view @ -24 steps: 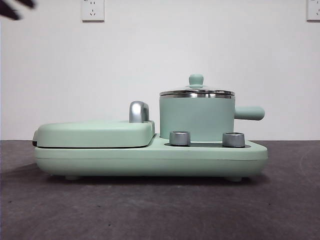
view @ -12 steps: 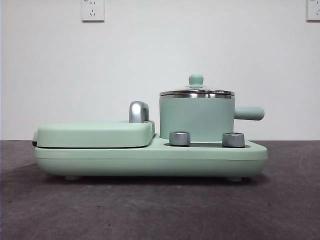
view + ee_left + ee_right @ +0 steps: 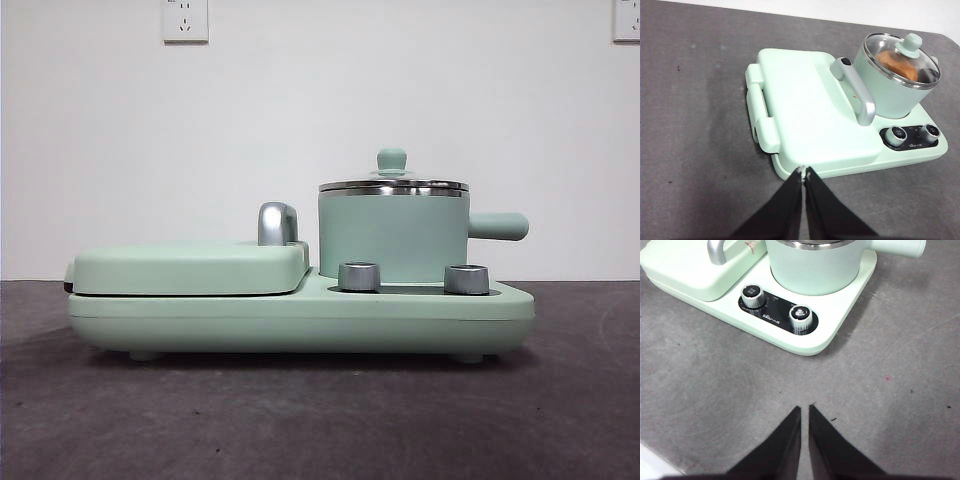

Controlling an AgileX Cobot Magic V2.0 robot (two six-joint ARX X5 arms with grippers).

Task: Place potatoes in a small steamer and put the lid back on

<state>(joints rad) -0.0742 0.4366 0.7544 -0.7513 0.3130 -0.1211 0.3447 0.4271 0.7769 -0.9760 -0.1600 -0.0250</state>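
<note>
The potato point(image 3: 898, 64) sits inside the small steamer point(image 3: 392, 238), and the glass lid point(image 3: 902, 59) rests on its steel rim, so the job looks done. The left claw point(image 3: 804, 172) and the right claw point(image 3: 804, 409) are clenched and empty above the counter point(image 3: 900, 390), clear of the appliance. Nothing seems left but parking.

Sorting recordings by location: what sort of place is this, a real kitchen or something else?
Probably a lab or test bench, not a kitchen: a lone breakfast cooker on a bare grey table, before a plain white wall with sockets; no counter or sink shows.
</note>
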